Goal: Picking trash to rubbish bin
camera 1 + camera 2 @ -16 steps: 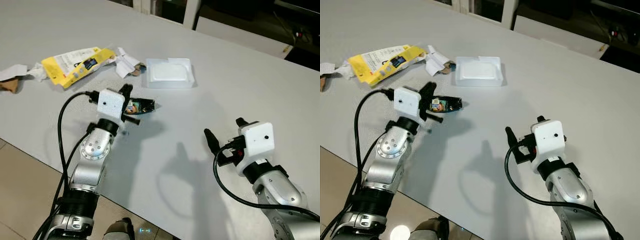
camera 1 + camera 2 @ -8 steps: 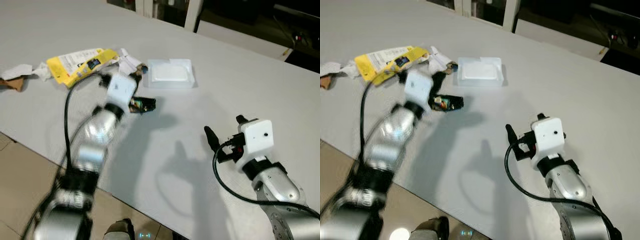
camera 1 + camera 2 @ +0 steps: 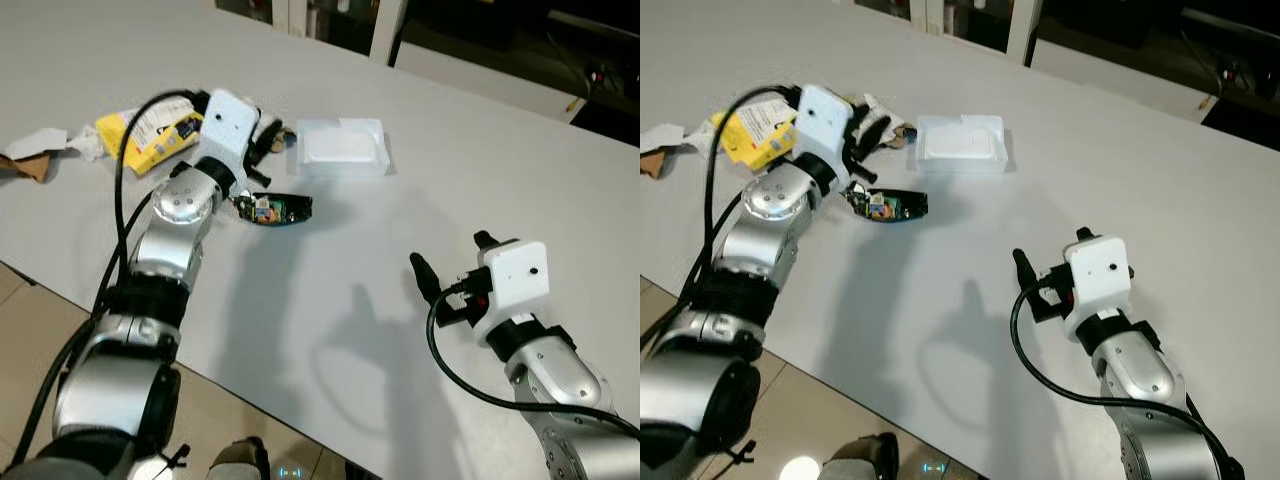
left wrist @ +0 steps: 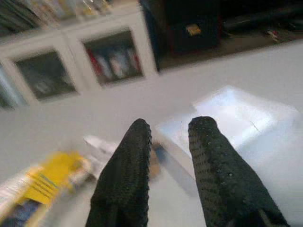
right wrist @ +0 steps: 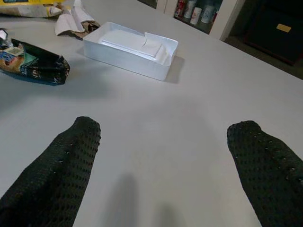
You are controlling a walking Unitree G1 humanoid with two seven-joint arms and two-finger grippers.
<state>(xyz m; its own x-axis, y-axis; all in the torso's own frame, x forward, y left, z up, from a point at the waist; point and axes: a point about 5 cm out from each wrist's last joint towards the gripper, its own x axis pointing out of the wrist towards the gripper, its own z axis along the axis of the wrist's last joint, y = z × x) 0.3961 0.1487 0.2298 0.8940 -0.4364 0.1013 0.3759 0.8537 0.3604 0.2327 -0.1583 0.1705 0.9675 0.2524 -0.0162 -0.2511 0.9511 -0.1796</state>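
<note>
Lifted off the black wrapper (image 3: 277, 209), left tool (image 3: 262, 140), fingers nearly together and empty, hovers at its 11 o'clock, beside the white tray (image 3: 342, 147). Right tool (image 3: 447, 268) is spread wide over the tabletop (image 3: 520, 170).

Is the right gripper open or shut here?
Open. The right gripper hovers above the table, fingers spread wide with bare tabletop between them, nothing held.
</note>
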